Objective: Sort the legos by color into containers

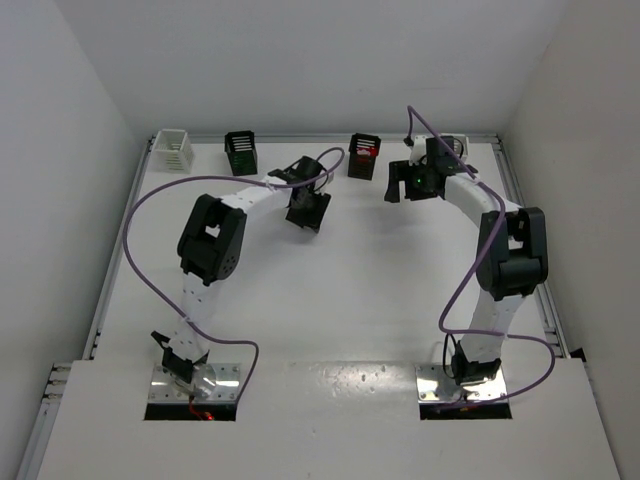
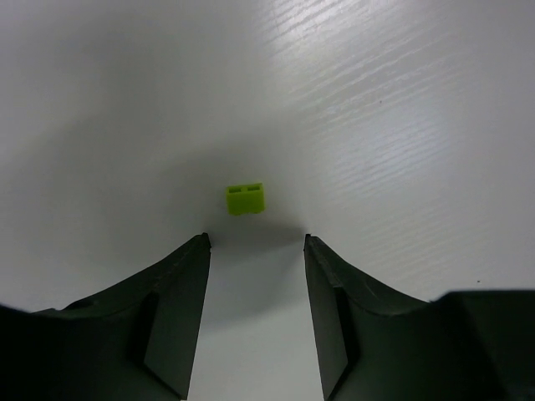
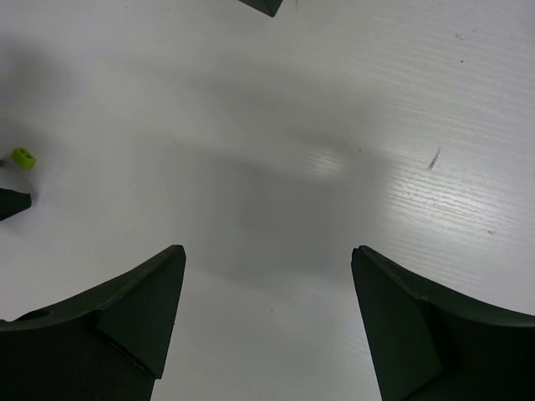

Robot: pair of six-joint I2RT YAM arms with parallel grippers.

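A yellow-green lego lies on the white table just beyond the fingertips of my left gripper, which is open and empty above it. The same lego shows at the far left of the right wrist view. In the top view my left gripper hangs over the back middle of the table and hides the lego. My right gripper is open and empty over bare table. Four bins stand along the back edge: white, black, black with red legos inside, and white, half hidden behind the right arm.
Purple cables loop from both arms over the table. White walls close in the back and sides. A dark tip at the left edge and a dark corner at the top edge show in the right wrist view.
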